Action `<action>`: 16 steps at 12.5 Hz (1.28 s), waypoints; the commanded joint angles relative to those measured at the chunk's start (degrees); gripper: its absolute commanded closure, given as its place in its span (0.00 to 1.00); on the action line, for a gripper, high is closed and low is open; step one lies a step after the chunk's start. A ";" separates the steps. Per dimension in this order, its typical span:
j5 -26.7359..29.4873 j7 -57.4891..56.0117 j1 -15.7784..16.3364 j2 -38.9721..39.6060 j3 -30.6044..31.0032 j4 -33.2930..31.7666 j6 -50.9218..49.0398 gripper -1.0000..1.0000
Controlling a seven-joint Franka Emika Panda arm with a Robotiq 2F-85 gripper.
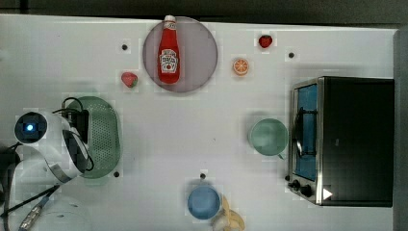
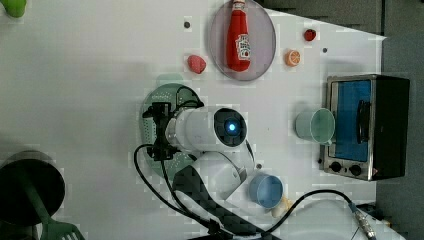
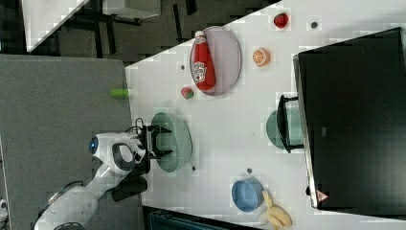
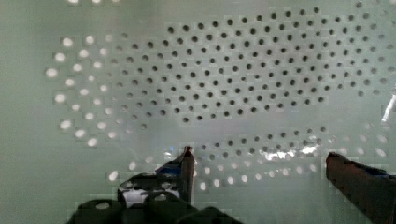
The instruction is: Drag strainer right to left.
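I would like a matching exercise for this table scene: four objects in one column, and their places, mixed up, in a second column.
Objects:
1. ketchup bottle
2. hand
3. mint cup
4. banana

Places:
A. beside the blue bowl
B. lying on the grey plate
C. open, over the strainer
D. in front of the toaster oven

Pairs: 1-B, 2-C, 3-D, 4-A

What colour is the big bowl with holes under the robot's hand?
Pale green, dotted all over with small holes; the strainer shows best in the wrist view.
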 commanded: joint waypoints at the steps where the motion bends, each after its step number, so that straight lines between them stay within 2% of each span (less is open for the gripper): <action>1: 0.09 3.35 0.98 0.92 -0.10 2.06 0.12 0.00; 6: 1.12 3.82 1.74 2.29 -0.27 4.38 0.32 0.00; 9: 0.78 -0.90 1.71 -0.55 -1.74 4.29 -3.06 0.00; 13: 0.58 -15.18 1.57 -11.21 -7.59 4.02 -16.59 0.00; 16: -0.21 -29.29 1.05 -21.68 -15.67 3.99 -26.99 0.00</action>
